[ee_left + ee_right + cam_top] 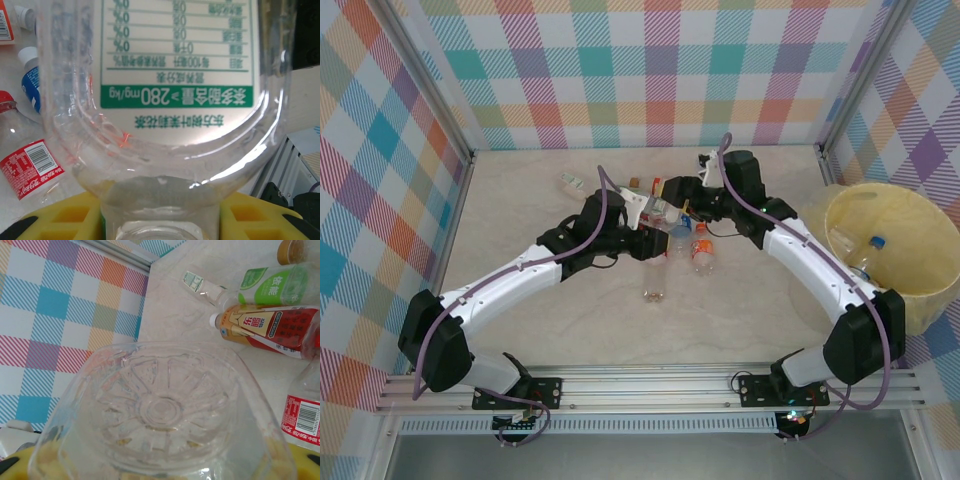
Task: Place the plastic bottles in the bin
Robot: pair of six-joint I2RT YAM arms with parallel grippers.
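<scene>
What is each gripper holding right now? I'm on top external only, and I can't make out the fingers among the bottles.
Observer: left wrist view has the left gripper holding a clear bottle with a green-and-white label, neck end between the yellow fingers.
Operator: And the right?
Observer: right gripper holds the same clear bottle, its ribbed base facing the wrist camera.
</scene>
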